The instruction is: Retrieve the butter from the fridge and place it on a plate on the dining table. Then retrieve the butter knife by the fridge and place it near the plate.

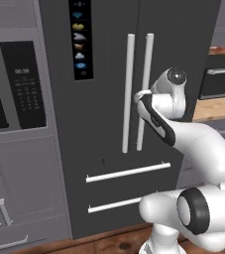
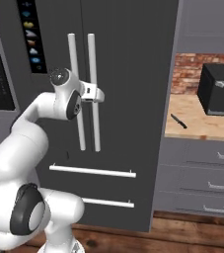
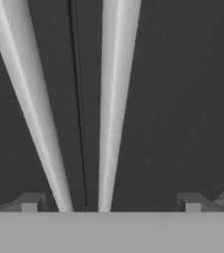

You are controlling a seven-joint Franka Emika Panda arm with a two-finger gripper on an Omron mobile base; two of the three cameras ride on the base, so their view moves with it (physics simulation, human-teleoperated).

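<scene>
Spread claw [image 3: 111, 201] straddles the white cylindrical bar handles [image 3: 114, 99] of the closed dark fridge [image 2: 133, 74]; rigid, smooth, best gripped mid-length.

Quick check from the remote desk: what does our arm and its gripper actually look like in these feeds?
The arm is glossy white with rounded, bulbous links and dark grey-black rings and caps at the joints. A black stripe runs along one forearm link. The gripper shows two small, blocky grey finger tips. No cables are visible, but there are small dark markings on the white gripper housing.
</scene>
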